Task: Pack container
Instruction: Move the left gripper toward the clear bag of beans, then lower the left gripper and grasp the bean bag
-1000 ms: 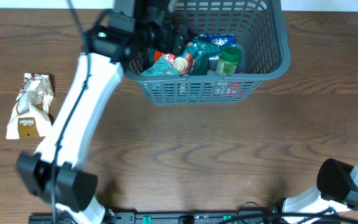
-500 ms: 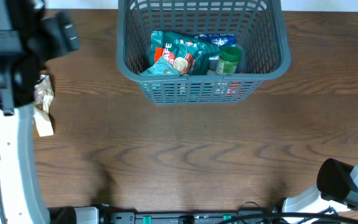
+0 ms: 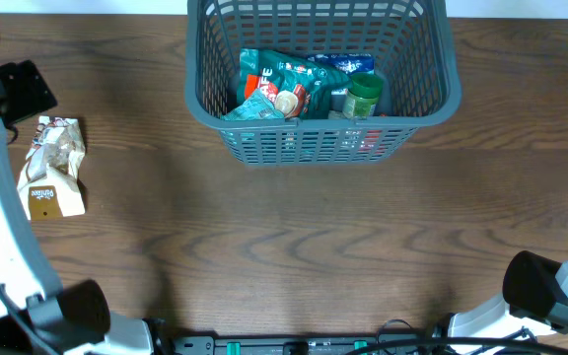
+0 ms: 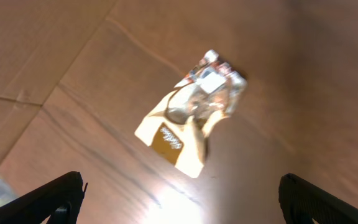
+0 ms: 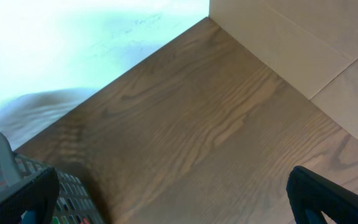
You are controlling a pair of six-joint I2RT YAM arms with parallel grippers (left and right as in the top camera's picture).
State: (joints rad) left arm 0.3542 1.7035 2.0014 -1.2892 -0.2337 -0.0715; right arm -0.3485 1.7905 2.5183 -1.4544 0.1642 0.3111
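The large dark grey lattice plastic container sits at the desk's far edge. The left gripper, jaws wide, hovers over a crumpled tan packet, likely to collect it. The right gripper waits wide and empty.

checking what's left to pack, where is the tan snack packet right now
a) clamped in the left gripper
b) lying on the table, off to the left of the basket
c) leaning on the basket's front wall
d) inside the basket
b: the snack packet lies flat on the table, well to the left of the basket, and the left gripper is open and not touching it.
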